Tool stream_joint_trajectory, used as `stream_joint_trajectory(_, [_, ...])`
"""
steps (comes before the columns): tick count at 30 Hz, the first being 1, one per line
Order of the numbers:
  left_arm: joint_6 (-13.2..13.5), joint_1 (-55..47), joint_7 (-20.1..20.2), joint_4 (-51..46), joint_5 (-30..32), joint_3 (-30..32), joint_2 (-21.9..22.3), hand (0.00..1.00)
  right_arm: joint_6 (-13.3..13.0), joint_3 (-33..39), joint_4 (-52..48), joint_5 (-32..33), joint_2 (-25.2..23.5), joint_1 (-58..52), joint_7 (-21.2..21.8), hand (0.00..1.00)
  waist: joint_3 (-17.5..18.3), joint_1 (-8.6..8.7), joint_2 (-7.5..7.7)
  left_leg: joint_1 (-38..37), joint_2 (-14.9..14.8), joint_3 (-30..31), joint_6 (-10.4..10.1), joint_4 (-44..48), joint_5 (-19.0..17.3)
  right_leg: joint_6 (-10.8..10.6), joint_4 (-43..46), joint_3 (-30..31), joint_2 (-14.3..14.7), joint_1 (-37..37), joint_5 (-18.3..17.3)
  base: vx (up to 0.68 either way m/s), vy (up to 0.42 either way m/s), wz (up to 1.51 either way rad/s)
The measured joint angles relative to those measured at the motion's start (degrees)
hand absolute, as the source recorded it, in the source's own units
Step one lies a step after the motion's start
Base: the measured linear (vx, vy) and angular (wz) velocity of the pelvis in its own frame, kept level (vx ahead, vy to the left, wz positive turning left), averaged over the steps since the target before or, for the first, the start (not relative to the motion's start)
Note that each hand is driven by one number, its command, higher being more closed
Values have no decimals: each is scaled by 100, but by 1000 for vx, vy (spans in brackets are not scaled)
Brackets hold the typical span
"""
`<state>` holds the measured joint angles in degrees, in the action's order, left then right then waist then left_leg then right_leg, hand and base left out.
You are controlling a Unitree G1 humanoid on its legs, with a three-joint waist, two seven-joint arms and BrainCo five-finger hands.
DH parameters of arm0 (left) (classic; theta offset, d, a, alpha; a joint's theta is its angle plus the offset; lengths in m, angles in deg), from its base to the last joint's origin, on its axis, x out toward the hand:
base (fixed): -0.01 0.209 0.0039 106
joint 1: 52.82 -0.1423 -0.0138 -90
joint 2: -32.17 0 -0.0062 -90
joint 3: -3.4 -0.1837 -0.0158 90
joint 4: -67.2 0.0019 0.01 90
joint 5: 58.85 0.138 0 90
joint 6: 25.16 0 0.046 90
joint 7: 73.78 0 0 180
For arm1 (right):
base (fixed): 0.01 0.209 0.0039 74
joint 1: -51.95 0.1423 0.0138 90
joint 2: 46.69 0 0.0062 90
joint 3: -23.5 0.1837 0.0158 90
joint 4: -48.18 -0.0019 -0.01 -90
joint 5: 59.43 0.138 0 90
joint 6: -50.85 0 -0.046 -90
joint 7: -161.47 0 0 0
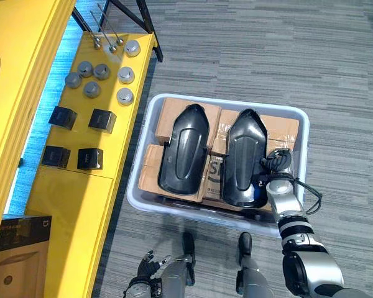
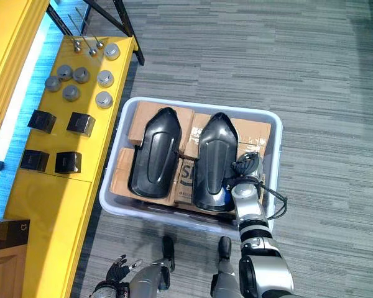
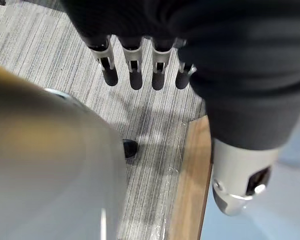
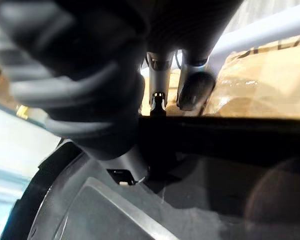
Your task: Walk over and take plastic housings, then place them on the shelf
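1. Two plastic housings are seen side by side in a pale grey bin (image 1: 230, 103) on the carpeted floor (image 1: 267, 56) – the left housing (image 1: 183, 149) and the right housing (image 1: 244, 155).
2. Both are laid with the long axis running away from the robot; the narrower, rounded ends are pointed to the far side of the bin and the broader ends toward the robot.
3. The housings are made of smooth, glossy black plastic, elongated and domed, with a raised panel along the middle of each.
4. They are bedded on brown cardboard boxes (image 1: 171, 112) that are packed into the bin, whose rim is rounded at the corners.
5. The right hand (image 1: 276, 162) is held at the near right edge of the right housing. In the right wrist view its fingers (image 4: 192, 90) are outside the dark rim, on the cardboard side, with the thumb on the housing's side – whether the rim is actually clasped cannot be told.
6. The left hand (image 1: 146, 270) is hung low beside the robot, above the carpet; its fingers (image 3: 132, 75) are kept straight and relaxed, and nothing is held.
7. To the left, a yellow shelf (image 1: 74, 198) is set with grey round caps (image 1: 125, 96) and black blocks (image 1: 102, 120).
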<state>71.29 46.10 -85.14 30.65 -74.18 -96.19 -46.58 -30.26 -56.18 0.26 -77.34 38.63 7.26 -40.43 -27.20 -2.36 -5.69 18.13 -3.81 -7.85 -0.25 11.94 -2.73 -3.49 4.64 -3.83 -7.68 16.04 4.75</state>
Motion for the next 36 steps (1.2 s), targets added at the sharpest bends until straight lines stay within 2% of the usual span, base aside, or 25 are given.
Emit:
stream_joint_trajectory(4, [18,-277,-11,-1304,55,-230,37,0,35,-36,0,-90,47,8,56,100,-9,14,13,-156,12,32,-7,-51,54,-1,-64,-33,-6,-189,28,-35,12,6])
stream_joint_trajectory(5, [20,-457,-12,-1978,98,-260,50,0,44,-56,-139,-96,51,-29,56,100,-9,27,13,-242,18,60,-7,-52,56,-17,-124,-65,-8,-326,40,-38,12,14])
stream_joint_trajectory(6, [34,-644,-21,-2674,107,-256,73,0,53,-164,-506,-135,79,-161,54,100,-8,68,12,-331,30,128,-14,-58,64,-20,-155,-137,-11,-453,41,-40,7,21])
stream_joint_trajectory(8, [55,-848,-50,-3440,215,-248,98,0,52,-257,-1184,-407,74,-416,61,100,7,125,31,-419,31,198,-16,-85,77,-20,-181,-182,-6,-585,40,-45,0,19])
stream_joint_trajectory(11, [42,-1140,-194,-4698,567,-199,223,0,25,-365,-2226,-987,-38,-983,39,100,161,143,126,-660,60,256,-25,-296,144,-33,-277,-230,-9,-810,28,-21,-1,11])
stream_joint_trajectory(13, [44,-1203,-370,-5227,898,-208,290,0,1,-385,-2461,-1241,-178,-1450,-9,100,384,154,212,-803,94,342,-41,-494,222,-91,-358,-364,-23,-959,-23,21,-20,23])
stream_joint_trajectory(17, [79,-1198,-659,-5923,1198,-239,464,0,-6,-554,-2620,-1491,-332,-2032,-62,100,770,183,258,-1092,104,466,-106,-915,435,-103,-423,-523,-18,-1155,-62,49,-20,20])
stream_joint_trajectory(19, [140,-1136,-685,-6063,1192,-340,461,0,-8,-722,-2840,-1642,-340,-2162,-62,100,931,187,262,-1246,103,466,-110,-1046,486,-105,-444,-563,-15,-1253,-64,65,7,3])
stream_joint_trajectory(21, [192,-1062,-607,-6065,527,-513,444,0,-79,-902,-3282,-1670,-345,-2273,-69,100,1096,222,272,-1457,107,488,-105,-1195,532,-106,-484,-631,-17,-1427,-64,64,26,5])
stream_joint_trajectory(22, [198,-1044,-450,-6028,-13,-684,388,0,-182,-1057,-3529,-1672,-369,-2317,-98,100,1291,227,319,-1536,122,480,-111,-1303,574,-108,-537,-633,-24,-1481,-66,59,29,3])
stream_joint_trajectory(24, [191,-870,-251,-5823,-715,-902,331,0,-348,-1196,-3742,-1704,-435,-2328,-108,100,1416,244,344,-1670,127,491,-108,-1421,626,-120,-541,-642,-25,-1578,-75,45,26,4])
stream_joint_trajectory(29, [164,-409,-37,-5269,-1312,-1288,343,0,-543,-1843,-3966,-1728,-688,-2496,-109,100,1732,306,426,-1840,173,489,-93,-1689,773,-181,-542,-655,-64,-1628,-127,5,5,1])
stream_joint_trajectory(32, [130,-391,-52,-5023,-1432,-1247,335,0,-545,-1990,-4014,-1774,-782,-2704,-95,100,1799,317,433,-1951,199,488,-82,-1696,782,-193,-542,-660,-88,-1741,-140,-10,5,2])
stream_joint_trajectory(36, [50,-342,-85,-4673,-1599,-1493,207,0,-566,-2280,-4142,-1786,-773,-2936,-12,100,2005,339,503,-1931,171,503,-90,-1710,796,-179,-621,-648,-60,-1767,-128,-33,4,2])
